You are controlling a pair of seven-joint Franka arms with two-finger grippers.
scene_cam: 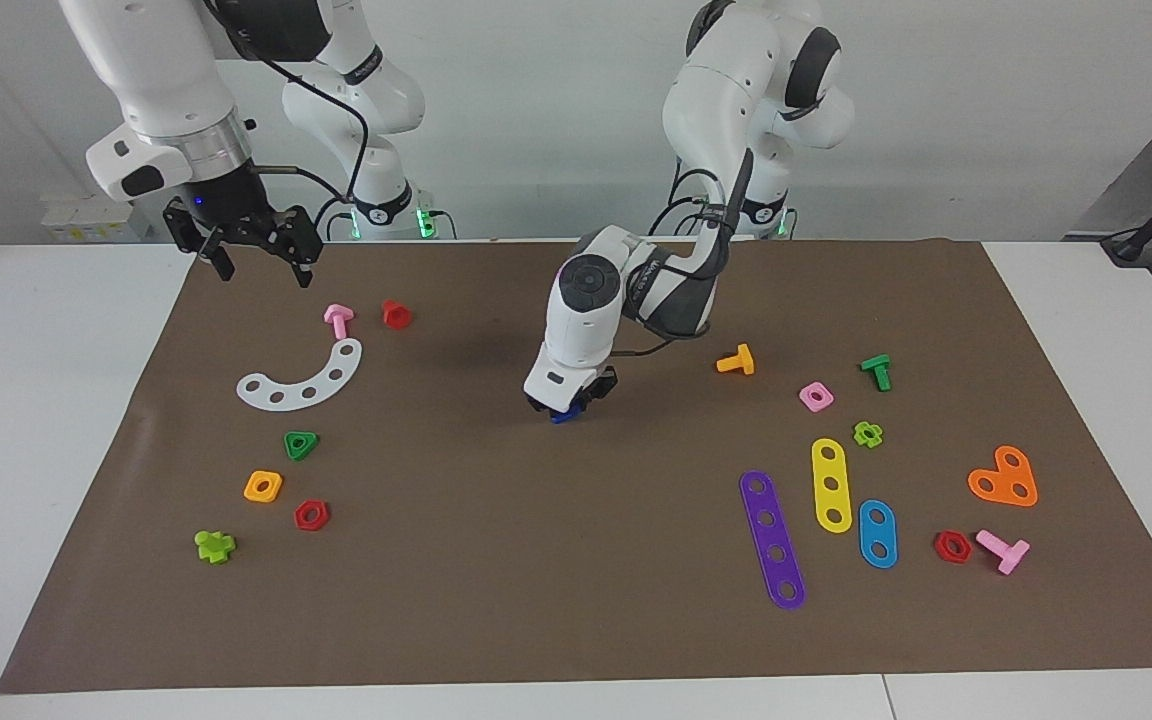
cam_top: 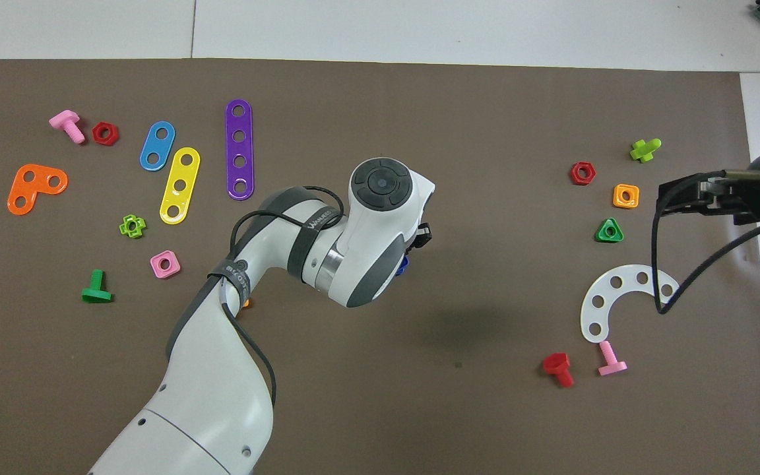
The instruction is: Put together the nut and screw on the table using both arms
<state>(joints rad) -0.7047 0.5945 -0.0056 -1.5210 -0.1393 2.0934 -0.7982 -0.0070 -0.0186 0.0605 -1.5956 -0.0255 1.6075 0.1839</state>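
A small dark-blue screw (scene_cam: pixel 563 416) (cam_top: pixel 404 266) shows only as a blue tip under my left gripper (scene_cam: pixel 568 405) (cam_top: pixel 410 253), which is shut on it low over the middle of the brown mat (scene_cam: pixel 536 560) on the table. The wrist hides most of the piece, and I cannot tell whether it touches the mat. The nut is hidden or out of view. My right gripper (scene_cam: pixel 258 262) (cam_top: pixel 683 196) hangs open and holding nothing over the mat's corner at the right arm's end; that arm waits.
At the right arm's end lie a white curved strip (scene_cam: pixel 304 378), red screw (scene_cam: pixel 395 313), green triangular nut (scene_cam: pixel 301 444), orange nut (scene_cam: pixel 263 486) and red hex nut (scene_cam: pixel 311 514). At the left arm's end lie an orange screw (scene_cam: pixel 736 360), pink nut (scene_cam: pixel 816 396) and purple strip (scene_cam: pixel 772 538).
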